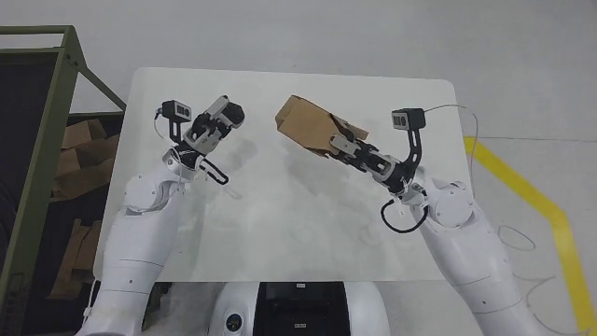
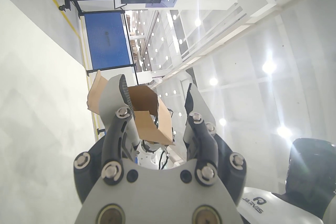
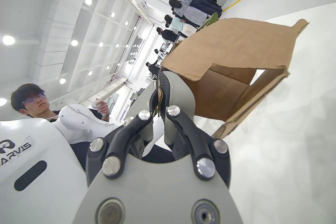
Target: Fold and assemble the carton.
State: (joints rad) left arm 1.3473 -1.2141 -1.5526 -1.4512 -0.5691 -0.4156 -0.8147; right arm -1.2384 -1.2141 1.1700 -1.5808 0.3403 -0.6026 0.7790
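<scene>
White surface [image 1: 280, 243] lies under both arms, and the brown carton [image 1: 303, 119] sits at about 1 o'clock from its middle, tilted. It is held clear of the surface. The right gripper [image 1: 340, 146] is clamped on the edge of one carton wall, at the carton's 4 o'clock corner. Its wrist view shows cardboard pinched tight between the two fingers. The left gripper [image 1: 227, 112] is at about 10 o'clock, well apart from the carton. Its jaws stand apart with nothing between them, and it faces the carton's open mouth.

We judge that the carton is already opened into a tube, while an end flap [image 3: 299, 25] stands out unfolded. For this step the right gripper should hold firm and steady, because a pinch on one edge lets the carton swing easily. We would bring the left gripper to the flap close to its crease and push inward along the fold line, not at the free tip. The push should be gentle, or the tube may flatten or slip out of the pinch. Resting the carton's lower edge on the surface would give useful support.
</scene>
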